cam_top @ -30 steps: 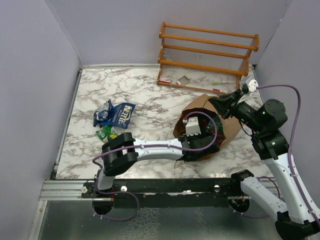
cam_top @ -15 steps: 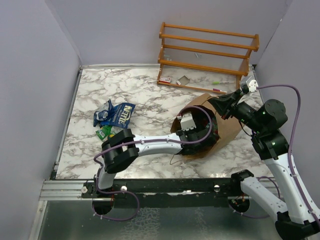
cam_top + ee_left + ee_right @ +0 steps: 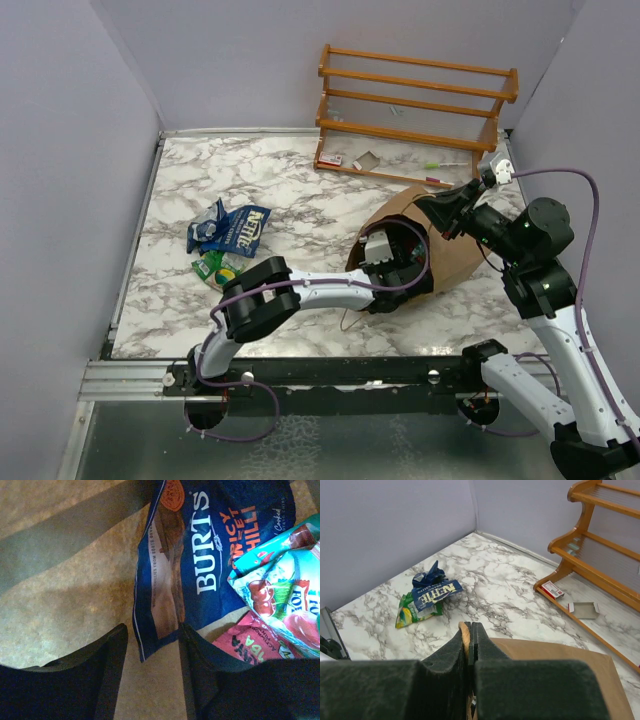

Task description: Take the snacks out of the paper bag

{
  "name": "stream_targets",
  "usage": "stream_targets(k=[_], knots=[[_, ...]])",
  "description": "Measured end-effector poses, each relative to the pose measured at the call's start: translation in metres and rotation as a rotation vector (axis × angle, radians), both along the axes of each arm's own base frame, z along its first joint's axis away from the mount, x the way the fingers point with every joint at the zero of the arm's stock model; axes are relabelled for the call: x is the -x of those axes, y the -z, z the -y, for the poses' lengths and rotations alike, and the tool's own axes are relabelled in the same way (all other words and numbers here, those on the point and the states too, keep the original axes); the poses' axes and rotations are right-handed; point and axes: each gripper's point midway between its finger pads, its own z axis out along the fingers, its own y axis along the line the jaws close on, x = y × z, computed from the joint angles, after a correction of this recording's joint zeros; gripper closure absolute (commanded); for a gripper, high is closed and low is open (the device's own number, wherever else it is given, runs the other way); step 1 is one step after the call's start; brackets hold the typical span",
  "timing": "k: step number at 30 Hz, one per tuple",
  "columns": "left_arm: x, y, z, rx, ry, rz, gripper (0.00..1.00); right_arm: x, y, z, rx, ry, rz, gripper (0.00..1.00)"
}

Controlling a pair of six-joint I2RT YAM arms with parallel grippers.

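1. Far left on the table (image 3: 300,190), the top cam shows two snacks out of the bag. One is a crumpled blue packet (image 3: 232,228) with white lettering, and a green packet (image 3: 213,268) pokes out at its near edge. They touch each other and sit well apart from the bag.
2. My left arm reaches across into the mouth of the bag (image 3: 455,262). From above its fingers are buried inside, so that view tells me nothing about them.
3. Only the left wrist cam sees in there. The left gripper (image 3: 152,632) is spread, and the bottom corner of a dark blue Burts packet (image 3: 200,555) sits in the gap between the fingers. It's very close to one finger, and I can't tell if it touches.
4. Same view, further right, a teal packet (image 3: 280,595) with red fruit on it overlaps the Burts one. A pink packet (image 3: 240,642) peeks out below it. All three are flat and shiny, lying on the brown paper.
5. The bag itself is brown kraft, tipped on its side right of centre. A thin string trails out at the near edge.
6. The right gripper (image 3: 469,630) is pressed together on the bag's string handle, with the cord pinched between its fingers. The right wrist cam shows this plainly.
7. An orange rack (image 3: 415,110) stands at the far edge.
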Motion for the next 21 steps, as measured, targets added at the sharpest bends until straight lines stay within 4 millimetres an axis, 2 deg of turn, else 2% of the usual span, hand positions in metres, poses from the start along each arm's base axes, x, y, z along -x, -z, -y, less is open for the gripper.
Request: stream_targets(k=[9, 17, 21], knots=[[-0.026, -0.008, 0.016, 0.051, 0.07, 0.114, 0.57, 0.0, 0.0, 0.0, 0.0, 0.0, 0.002, 0.98], [-0.051, -0.021, 0.021, 0.098, 0.075, 0.166, 0.77, 0.0, -0.001, 0.0, 0.0, 0.0, 0.003, 0.98], [-0.057, -0.028, 0.024, 0.1, 0.094, 0.192, 0.96, 0.0, -0.001, 0.0, 0.0, 0.0, 0.003, 0.98]])
